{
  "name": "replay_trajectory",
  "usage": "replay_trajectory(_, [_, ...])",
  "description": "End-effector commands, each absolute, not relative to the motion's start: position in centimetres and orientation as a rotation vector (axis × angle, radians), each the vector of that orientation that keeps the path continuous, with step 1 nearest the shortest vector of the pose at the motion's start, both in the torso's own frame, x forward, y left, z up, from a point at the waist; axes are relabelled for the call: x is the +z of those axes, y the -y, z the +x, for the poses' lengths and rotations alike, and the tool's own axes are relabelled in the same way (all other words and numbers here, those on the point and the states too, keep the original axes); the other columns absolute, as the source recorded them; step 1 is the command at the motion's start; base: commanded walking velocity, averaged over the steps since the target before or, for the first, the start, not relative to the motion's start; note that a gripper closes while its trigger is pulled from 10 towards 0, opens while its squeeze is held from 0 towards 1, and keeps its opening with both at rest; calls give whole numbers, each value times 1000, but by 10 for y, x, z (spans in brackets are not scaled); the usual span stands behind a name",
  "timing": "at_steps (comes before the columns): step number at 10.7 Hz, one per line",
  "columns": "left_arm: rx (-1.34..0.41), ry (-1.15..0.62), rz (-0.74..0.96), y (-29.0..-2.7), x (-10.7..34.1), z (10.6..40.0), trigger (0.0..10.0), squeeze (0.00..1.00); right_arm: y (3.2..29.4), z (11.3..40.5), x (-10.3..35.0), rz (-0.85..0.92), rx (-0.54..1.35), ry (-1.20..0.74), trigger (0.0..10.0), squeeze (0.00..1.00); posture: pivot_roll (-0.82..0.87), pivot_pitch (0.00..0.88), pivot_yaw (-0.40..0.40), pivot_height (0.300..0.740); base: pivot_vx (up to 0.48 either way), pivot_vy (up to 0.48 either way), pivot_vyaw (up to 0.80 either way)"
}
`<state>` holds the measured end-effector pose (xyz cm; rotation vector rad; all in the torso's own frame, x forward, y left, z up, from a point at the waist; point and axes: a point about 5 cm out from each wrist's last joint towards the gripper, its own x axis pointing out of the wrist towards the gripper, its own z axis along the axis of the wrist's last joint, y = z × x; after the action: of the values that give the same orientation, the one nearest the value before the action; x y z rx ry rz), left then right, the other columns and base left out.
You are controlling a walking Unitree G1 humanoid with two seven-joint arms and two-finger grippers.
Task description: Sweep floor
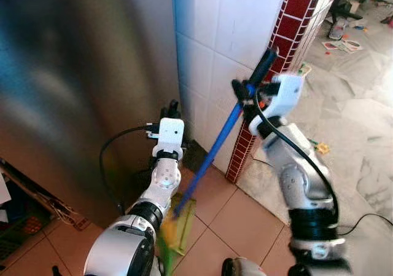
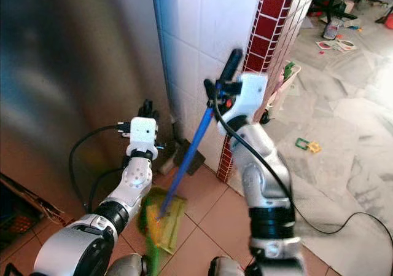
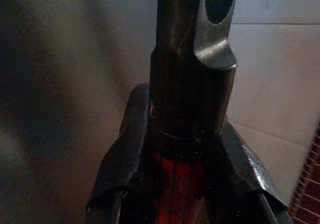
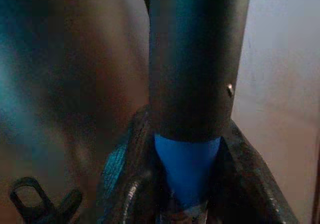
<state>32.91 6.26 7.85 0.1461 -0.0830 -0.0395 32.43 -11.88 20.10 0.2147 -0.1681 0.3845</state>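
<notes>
A broom with a blue shaft (image 1: 218,142) and a black top grip (image 1: 265,61) leans across the middle, and its yellow-green head (image 1: 178,224) is over the tray of a dustpan. My right gripper (image 1: 245,93) is shut on the shaft just under the grip, as the right wrist view shows with the blue shaft (image 4: 187,169) between the fingers (image 4: 125,169). My left gripper (image 1: 172,111) is raised close to the steel surface. It is shut on a dark handle (image 3: 192,84) with a hanging hole and a red part below.
A large steel surface (image 1: 73,73) stands on the left, then a white tiled wall (image 1: 221,36) with a red tiled corner (image 1: 288,30). A dark object (image 1: 195,156) sits at the wall's foot. The marble floor (image 1: 356,116) on the right holds small litter (image 1: 322,147) and a cable (image 1: 368,217).
</notes>
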Motion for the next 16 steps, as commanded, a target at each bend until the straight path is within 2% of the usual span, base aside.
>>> replay_trajectory(1, [-82,67,148,-54,78,329,10000,0,121,323,231,91,393,339,10000,0,-141,26,-21,740,0,0,0])
replay_trajectory(3, [-197,54,89,-47,77,327,10000,0,135,328,236,20,314,383,10000,0,-141,21,-22,740,0,0,0])
replay_trajectory(5, [-224,39,119,-45,74,325,10000,0,151,336,231,-11,183,375,10000,0,-131,16,-18,740,0,0,0])
replay_trajectory(8, [-396,-31,-1,-32,67,319,10000,0,166,341,196,-207,34,241,10000,0,-110,9,-9,740,0,0,0])
replay_trajectory(14, [-403,33,19,-47,79,329,10000,0,160,337,155,-195,-12,55,10000,0,-79,5,22,740,0,0,0])
replay_trajectory(16, [-304,-14,61,-58,77,335,10000,0,157,336,151,-165,-24,40,10000,0,-72,5,22,740,0,0,0])
